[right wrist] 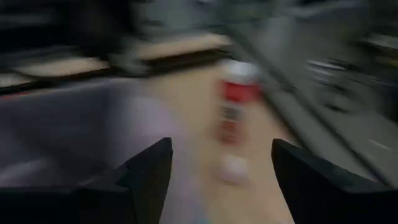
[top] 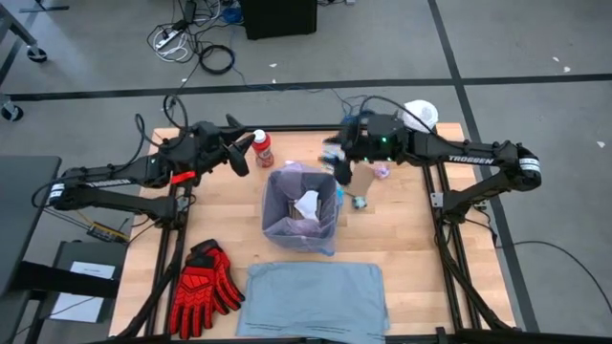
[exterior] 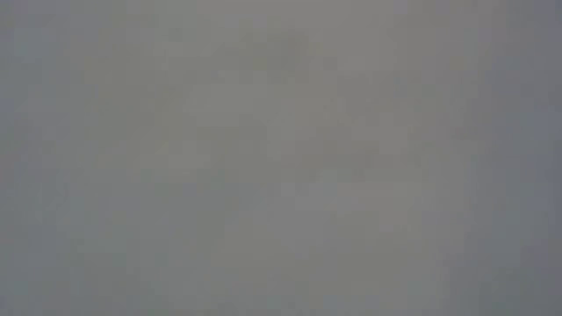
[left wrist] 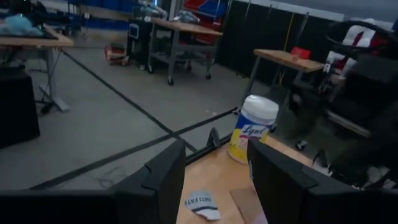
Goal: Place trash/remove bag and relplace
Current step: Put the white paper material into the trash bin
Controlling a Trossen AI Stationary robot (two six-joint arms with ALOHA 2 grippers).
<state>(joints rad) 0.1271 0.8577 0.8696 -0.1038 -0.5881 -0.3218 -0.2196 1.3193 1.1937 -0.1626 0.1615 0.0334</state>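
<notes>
A small bin (top: 300, 212) lined with the thin pink-lavender bag (top: 287, 177) stands mid-table, with crumpled white paper (top: 307, 203) inside. The white-capped red bottle (top: 261, 147) stands upright left of the bin's far edge and shows blurred in the right wrist view (right wrist: 238, 93). My left gripper (top: 236, 153) is open and empty beside the bottle. My right gripper (top: 340, 172) is open and empty over the bin's far right corner. Small scraps (top: 360, 201) lie right of the bin. The grey-blue liner (top: 316, 298) lies flat near the front edge.
The yellow tub with white lid (top: 421, 115) stands at the far right and shows in the left wrist view (left wrist: 252, 127). Red gloves (top: 203, 287) lie at the front left. A paper scrap (left wrist: 200, 202) lies past my left fingers. The low view shows only flat grey.
</notes>
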